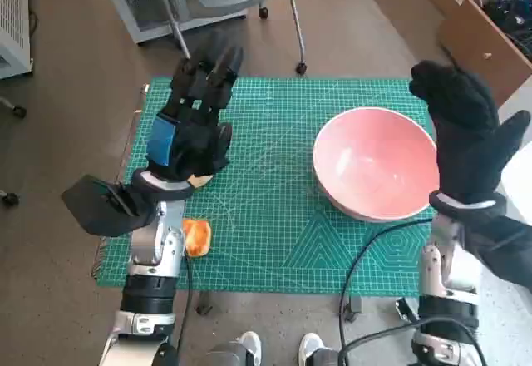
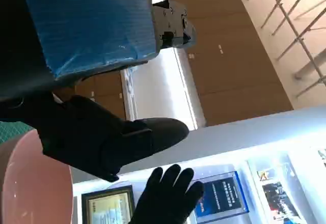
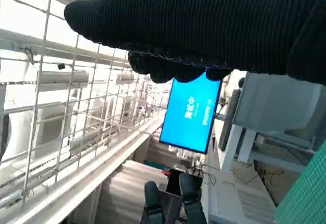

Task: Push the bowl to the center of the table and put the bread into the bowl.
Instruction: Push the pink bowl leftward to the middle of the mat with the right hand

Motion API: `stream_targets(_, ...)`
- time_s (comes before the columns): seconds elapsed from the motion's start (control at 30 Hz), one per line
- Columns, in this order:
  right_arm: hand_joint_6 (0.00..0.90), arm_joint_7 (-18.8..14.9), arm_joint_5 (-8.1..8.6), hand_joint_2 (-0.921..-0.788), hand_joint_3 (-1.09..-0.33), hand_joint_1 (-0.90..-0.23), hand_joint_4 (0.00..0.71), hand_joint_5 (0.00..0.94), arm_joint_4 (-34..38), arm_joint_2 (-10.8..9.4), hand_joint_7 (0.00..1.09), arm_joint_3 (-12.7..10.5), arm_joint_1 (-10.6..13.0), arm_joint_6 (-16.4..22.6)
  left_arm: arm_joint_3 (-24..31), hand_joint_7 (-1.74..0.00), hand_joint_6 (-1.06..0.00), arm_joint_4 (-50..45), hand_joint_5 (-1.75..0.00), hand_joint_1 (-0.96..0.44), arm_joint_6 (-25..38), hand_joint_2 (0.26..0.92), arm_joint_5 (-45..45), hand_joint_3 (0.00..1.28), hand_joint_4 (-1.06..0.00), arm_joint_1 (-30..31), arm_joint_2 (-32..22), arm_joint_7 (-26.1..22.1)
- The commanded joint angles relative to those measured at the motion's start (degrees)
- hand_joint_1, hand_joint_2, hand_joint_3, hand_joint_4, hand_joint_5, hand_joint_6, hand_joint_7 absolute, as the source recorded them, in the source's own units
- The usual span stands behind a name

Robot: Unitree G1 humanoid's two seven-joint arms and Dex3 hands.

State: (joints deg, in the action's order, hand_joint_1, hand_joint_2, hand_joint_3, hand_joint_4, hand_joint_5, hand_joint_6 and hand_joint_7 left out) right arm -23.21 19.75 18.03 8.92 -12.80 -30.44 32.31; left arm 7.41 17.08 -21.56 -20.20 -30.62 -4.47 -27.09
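The pink bowl (image 1: pixel 376 165) sits empty on the right part of the green mat (image 1: pixel 274 216); its rim also shows in the left wrist view (image 2: pixel 25 183). The bread (image 1: pixel 198 237), a small orange-brown piece, lies near the mat's front left corner, partly hidden by my left forearm. My left hand (image 1: pixel 193 125) hovers above the mat's left side, beyond the bread, fingers stretched out and holding nothing. My right hand (image 1: pixel 467 129) is raised just right of the bowl, fingers apart and empty. Each wrist view shows the other hand: the glove (image 2: pixel 168 198) and the black left hand (image 3: pixel 170 203).
An office chair's base (image 1: pixel 249 0) stands past the table's far edge. Cardboard boxes (image 1: pixel 486 25) sit at the back right. A black cable (image 1: pixel 374 249) runs over the mat's front right. A person's shoes (image 1: pixel 278 351) show below the front edge.
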Motion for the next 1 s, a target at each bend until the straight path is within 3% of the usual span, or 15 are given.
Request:
stream_targets(0.03, 0.137, 0.4, -1.45, -0.921, -0.624, -0.519, 0.288, 0.0, 0.5, 0.6, 0.46, 0.6, 0.0, -0.6, 0.0, -0.36, 0.0, -1.2, -0.05, -0.53, 0.3, 0.741, 0.3, 0.8, 0.0, -0.5, -0.3, 0.5)
stream_targets(0.6, 0.114, 0.2, -2.42, -0.921, -0.634, -0.543, 0.289, 0.0, 0.4, 1.3, 0.49, 0.8, -0.6, -0.9, -0.4, -0.38, 0.0, -0.2, -0.06, -0.53, -0.5, 0.735, 0.4, 0.8, 0.0, 0.3, 0.2, 0.0)
stream_targets(1.0, 0.103, 0.4, -2.07, -0.921, -0.639, -0.537, 0.288, 0.0, -1.4, 2.3, 0.51, 0.4, 1.0, -1.1, -0.4, -0.42, 0.0, -0.2, -0.09, -0.54, -0.4, 0.761, 0.0, 0.74, 0.0, 1.1, 0.5, -0.5)
